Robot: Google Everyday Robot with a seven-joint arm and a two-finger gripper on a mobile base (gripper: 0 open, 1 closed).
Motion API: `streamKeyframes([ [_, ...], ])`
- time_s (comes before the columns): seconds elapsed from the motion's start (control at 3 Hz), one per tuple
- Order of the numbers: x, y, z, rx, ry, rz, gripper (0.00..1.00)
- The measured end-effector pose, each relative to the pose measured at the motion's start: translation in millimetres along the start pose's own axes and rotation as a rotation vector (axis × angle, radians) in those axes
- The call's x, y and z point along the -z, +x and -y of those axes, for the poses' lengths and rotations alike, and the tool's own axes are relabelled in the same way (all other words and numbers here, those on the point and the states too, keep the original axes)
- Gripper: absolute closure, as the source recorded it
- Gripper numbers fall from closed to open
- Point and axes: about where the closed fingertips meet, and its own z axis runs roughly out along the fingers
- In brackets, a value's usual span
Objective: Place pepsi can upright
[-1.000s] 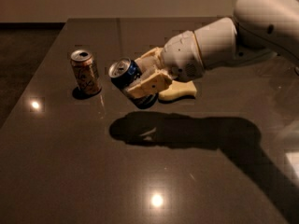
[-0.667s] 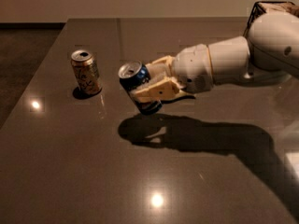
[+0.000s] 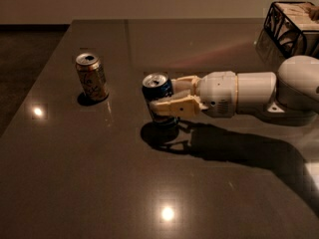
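The blue pepsi can (image 3: 158, 94) with its silver top stands nearly upright at the middle of the dark table (image 3: 124, 183), its base at or just above the surface over its shadow. My gripper (image 3: 167, 94) reaches in from the right on a white arm and is shut on the can, one cream finger (image 3: 174, 106) across its front and the other behind it.
A gold-brown can (image 3: 91, 76) stands upright to the left of the pepsi can, a short gap away. A black wire basket (image 3: 294, 26) sits at the back right corner. The table's left edge runs close to the gold-brown can.
The arm has lowered and straightened. The pepsi can has turned from tilted, held above the table, to nearly upright down at the surface.
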Motion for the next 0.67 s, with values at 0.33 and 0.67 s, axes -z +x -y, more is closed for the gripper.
streamKeyframes([
  [0.33, 5.6, 4.1, 4.1, -0.017, -0.007, 0.096, 0.85],
  [0.67, 12.3, 9.2, 9.0, -0.023, -0.007, 0.158, 0.61],
])
